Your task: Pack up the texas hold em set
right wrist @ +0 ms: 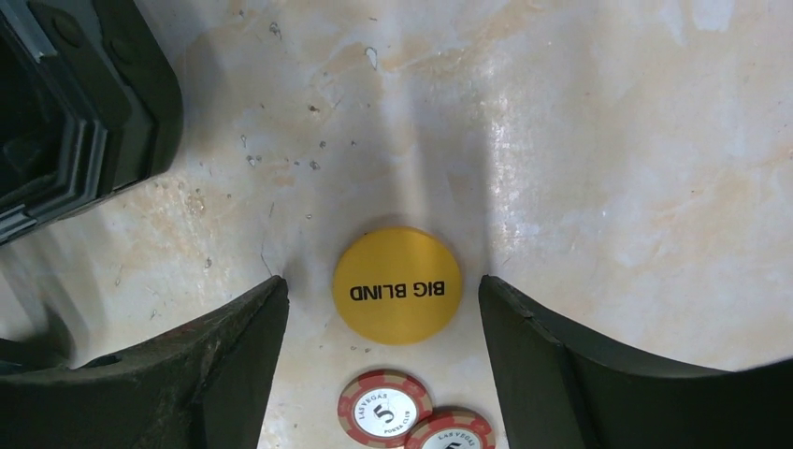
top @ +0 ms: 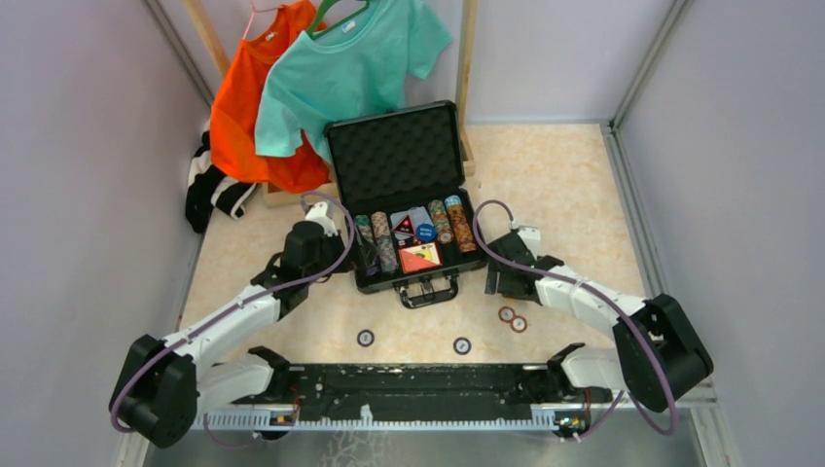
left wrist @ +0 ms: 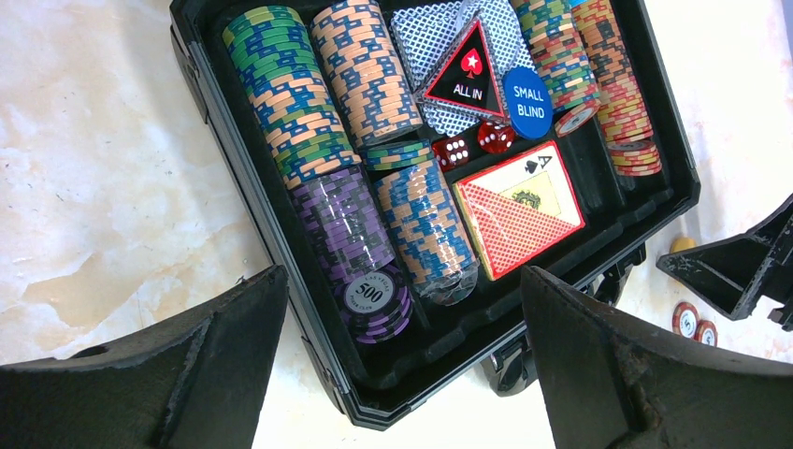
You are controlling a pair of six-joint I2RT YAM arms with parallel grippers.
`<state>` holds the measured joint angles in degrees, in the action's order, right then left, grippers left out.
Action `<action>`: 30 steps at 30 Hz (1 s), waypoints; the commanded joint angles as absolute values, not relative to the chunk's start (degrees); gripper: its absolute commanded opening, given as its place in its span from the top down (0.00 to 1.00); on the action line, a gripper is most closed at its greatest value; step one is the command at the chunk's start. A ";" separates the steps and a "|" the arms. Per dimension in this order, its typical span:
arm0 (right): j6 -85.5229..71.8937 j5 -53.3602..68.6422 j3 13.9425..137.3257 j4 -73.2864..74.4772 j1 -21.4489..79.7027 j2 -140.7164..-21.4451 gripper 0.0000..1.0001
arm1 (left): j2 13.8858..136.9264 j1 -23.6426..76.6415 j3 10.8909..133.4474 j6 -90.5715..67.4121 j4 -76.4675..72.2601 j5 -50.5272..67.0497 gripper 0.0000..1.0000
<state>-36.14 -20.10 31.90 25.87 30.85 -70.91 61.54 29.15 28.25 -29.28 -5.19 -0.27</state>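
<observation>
The black briefcase (top: pixel 394 156) lies open at the table's middle, its foam lid raised. Rows of multicoloured poker chips (left wrist: pixel 290 103), a red card box (left wrist: pixel 519 210), two red dice (left wrist: pixel 452 152), a blue Small Blind button (left wrist: pixel 527 103) and an All In triangle (left wrist: pixel 465 75) sit in its tray. My left gripper (left wrist: pixel 404 281) hangs open over the case's near left corner, holding nothing. Right of the case, my right gripper (right wrist: pixel 382 285) is open and low over the table. A yellow Big Blind button (right wrist: pixel 397 284) lies flat between its fingers, untouched. Two red chips (right wrist: pixel 384 409) lie just in front of the button.
Two dark chips (top: pixel 365 338) (top: pixel 462 344) lie on the table in front of the case handle (top: pixel 428 290). An orange shirt (top: pixel 248 97) and a teal shirt (top: pixel 350 68) hang on a wooden rack behind the case. A black-and-white garment (top: pixel 209 190) lies at back left.
</observation>
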 commanded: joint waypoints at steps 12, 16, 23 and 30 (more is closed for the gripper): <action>-36.83 -21.92 32.13 23.87 30.39 -69.45 0.34 | 62.08 29.02 28.66 -28.49 -6.75 0.00 0.01; -37.01 -21.95 31.44 23.97 30.41 -69.37 0.36 | 61.83 29.04 28.57 -28.49 -6.63 0.09 0.01; -37.30 -21.27 30.86 23.62 30.40 -68.88 0.40 | 61.70 29.05 28.39 -28.54 -6.72 0.25 0.01; -36.57 -21.42 31.21 24.11 30.41 -68.29 0.46 | 61.45 28.95 28.33 -28.50 -6.66 0.02 0.01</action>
<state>-36.58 -20.75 31.05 24.56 30.85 -70.13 61.89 29.15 28.25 -28.86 -5.17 -0.25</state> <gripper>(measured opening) 0.551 0.987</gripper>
